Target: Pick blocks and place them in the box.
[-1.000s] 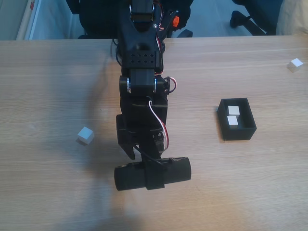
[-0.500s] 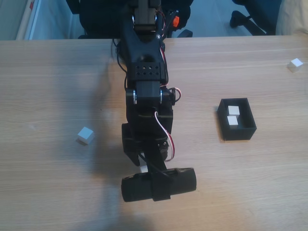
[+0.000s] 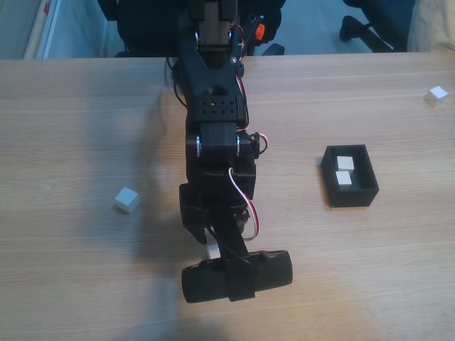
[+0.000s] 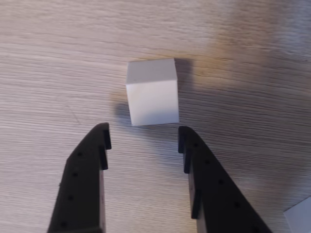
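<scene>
The wooden desk [image 3: 370, 270] carries the black arm [image 3: 213, 142]. Right of the jaws in the fixed view sits the black box [image 3: 349, 195] holding 2 blocks [image 3: 344, 170]. The jaws stand apart, empty, with 1 white block [image 4: 151, 98] on the desk just beyond their tips.

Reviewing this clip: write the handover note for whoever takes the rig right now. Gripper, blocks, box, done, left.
Gripper: open, empty, fingertips just short of a white block on the table.
Box: holds two blocks.
Loose: one block at fixed-view left, one far right, plus the one under the arm.
Done: two placed. Left: three, starting with this grasp.
</scene>
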You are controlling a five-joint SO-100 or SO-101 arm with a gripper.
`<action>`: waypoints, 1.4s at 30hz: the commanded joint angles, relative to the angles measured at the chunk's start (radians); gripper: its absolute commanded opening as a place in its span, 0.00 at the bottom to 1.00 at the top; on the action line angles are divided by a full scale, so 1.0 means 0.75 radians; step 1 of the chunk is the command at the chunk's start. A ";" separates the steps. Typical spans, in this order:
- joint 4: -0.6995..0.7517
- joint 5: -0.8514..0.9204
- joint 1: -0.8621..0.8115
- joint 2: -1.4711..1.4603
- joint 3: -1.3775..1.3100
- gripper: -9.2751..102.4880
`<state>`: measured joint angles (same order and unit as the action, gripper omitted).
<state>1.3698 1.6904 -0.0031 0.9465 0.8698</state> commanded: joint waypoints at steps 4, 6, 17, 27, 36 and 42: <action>-0.025 -0.027 0.004 0.027 -0.059 0.19; -0.078 -0.053 0.004 0.045 -0.014 0.19; -0.282 -0.121 0.010 0.127 0.196 0.21; -0.317 -0.125 0.010 0.147 0.229 0.14; -0.362 -0.115 0.010 0.180 0.286 0.10; -0.403 -0.108 0.014 0.264 0.380 0.10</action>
<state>1.0876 1.6030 -0.0031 1.0400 1.1397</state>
